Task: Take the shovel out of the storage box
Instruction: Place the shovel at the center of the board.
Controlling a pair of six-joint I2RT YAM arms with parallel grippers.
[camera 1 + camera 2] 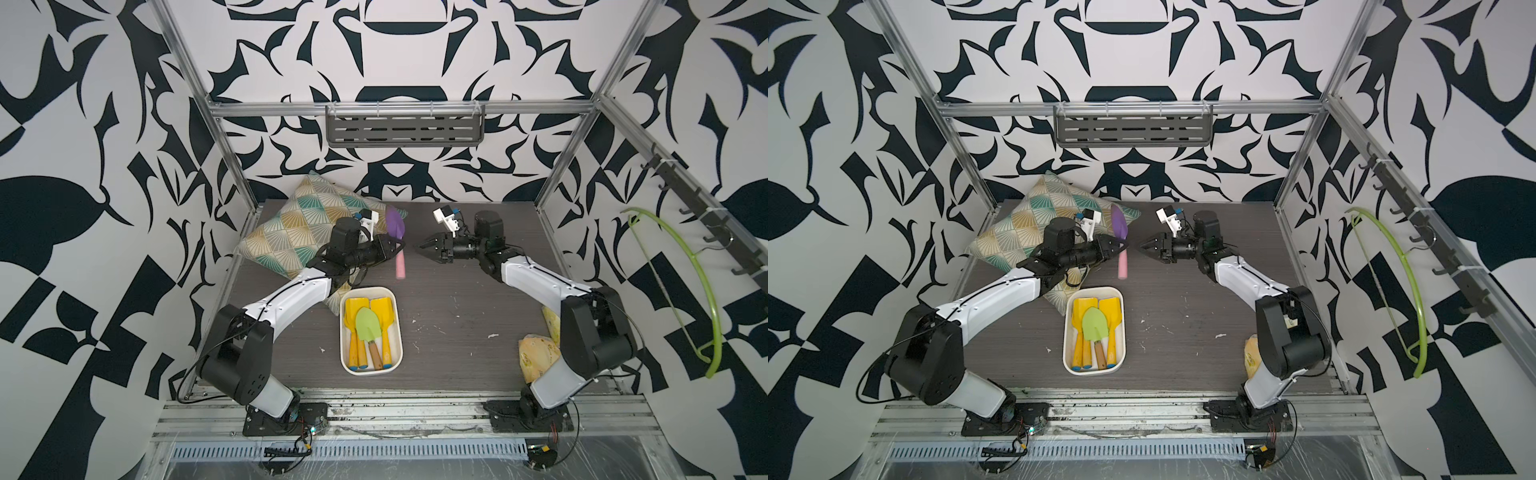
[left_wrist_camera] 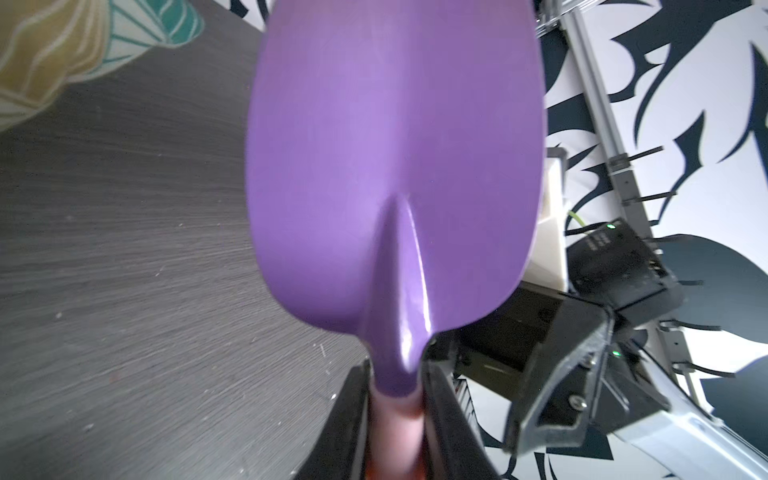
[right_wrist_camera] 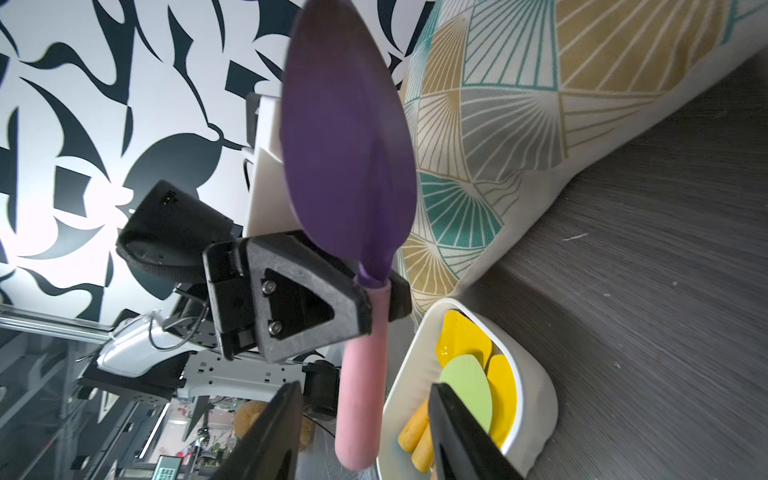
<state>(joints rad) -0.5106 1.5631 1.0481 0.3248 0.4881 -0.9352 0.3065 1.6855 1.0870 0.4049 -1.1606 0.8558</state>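
— So where is the purple shovel [image 1: 395,224]?
— Outside the storage box [image 1: 371,372], at the box's 12 o'clock in both top views. The left gripper [image 1: 395,246] clamps it just where the purple neck meets the pink handle. In the left wrist view both jaws press against that spot. The blade points to 12 o'clock and the handle to 6.
— And the right gripper [image 1: 419,246]?
— It sits at the shovel's 3 o'clock, just beside it and not touching. Its fingers [image 3: 457,432] stand parted in the right wrist view and grip nothing; the pink handle shows farther off, beyond the gap.
— What lies in the box?
— Two yellow shovels [image 1: 353,311] side by side, with a green shovel [image 1: 368,326] on top of them. All blades point to 12 o'clock, handles to 6.
— Anything else on the table [image 1: 457,332]?
— A patterned cushion [image 1: 286,232] at 10 o'clock, partly under the left arm, one corner just beside the box. Yellow packets [image 1: 536,357] lie at 4 o'clock, against the right arm's base
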